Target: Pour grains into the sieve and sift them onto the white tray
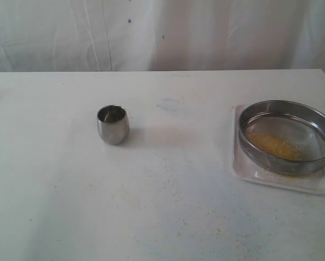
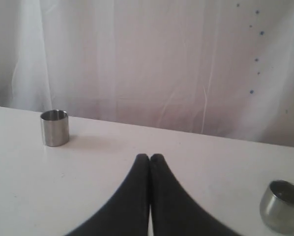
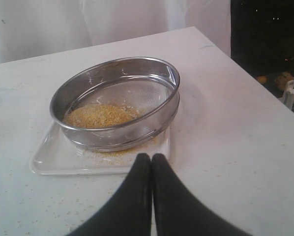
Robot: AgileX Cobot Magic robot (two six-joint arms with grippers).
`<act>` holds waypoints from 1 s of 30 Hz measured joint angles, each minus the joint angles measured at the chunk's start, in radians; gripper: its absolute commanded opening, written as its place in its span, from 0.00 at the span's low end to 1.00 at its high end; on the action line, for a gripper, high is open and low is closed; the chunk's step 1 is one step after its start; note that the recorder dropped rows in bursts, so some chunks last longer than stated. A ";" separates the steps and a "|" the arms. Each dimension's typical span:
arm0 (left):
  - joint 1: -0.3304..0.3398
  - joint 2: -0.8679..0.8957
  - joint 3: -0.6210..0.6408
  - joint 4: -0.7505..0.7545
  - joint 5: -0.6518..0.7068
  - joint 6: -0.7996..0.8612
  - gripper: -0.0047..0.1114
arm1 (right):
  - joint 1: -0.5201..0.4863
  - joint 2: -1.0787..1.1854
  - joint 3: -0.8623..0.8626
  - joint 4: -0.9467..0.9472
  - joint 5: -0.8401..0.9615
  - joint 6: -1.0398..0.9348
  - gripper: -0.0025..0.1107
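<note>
While both grippers are pressed fully together and hold nothing, the work sits ahead of them untouched. The right gripper (image 3: pixel 151 157) points its black, tapered fingers at the white tray (image 3: pixel 53 160) and hangs near that tray's edge. The left gripper (image 2: pixel 150 157), its fingers likewise touching, hangs above the bare table (image 1: pixel 168 190) with the rounded steel cup (image 2: pixel 282 206) nearby.

The sieve (image 3: pixel 137 132) rests on the tray. It is a wide, shallow ring of shiny steel with fine grey mesh, and its rim overhangs the tray's edge on one side. The grains (image 3: pixel 100 115) lie in a loose golden-yellow heap on one part of the mesh, and a thin dusting shows on the smooth plastic under the ring.

The cup stands upright, well apart from the sieve, and looks empty. I judge the pouring done and the sifting the step in hand, barely begun. Next, a gripper would have to open, take the thin steel wall and shake the sieve while keeping it over the low-rimmed tray. The granules are fine and roll easily, as the specks strewn over the table suggest.
</note>
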 measured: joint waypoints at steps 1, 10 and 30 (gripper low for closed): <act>-0.015 -0.001 0.007 0.000 0.007 0.002 0.04 | 0.000 0.000 0.000 0.000 0.000 0.000 0.02; -0.035 -0.002 0.015 0.013 0.009 0.002 0.04 | 0.000 0.000 0.000 0.000 0.000 0.000 0.02; -0.035 -0.043 0.294 -0.383 0.104 0.073 0.04 | 0.000 0.000 0.000 0.000 0.001 0.000 0.02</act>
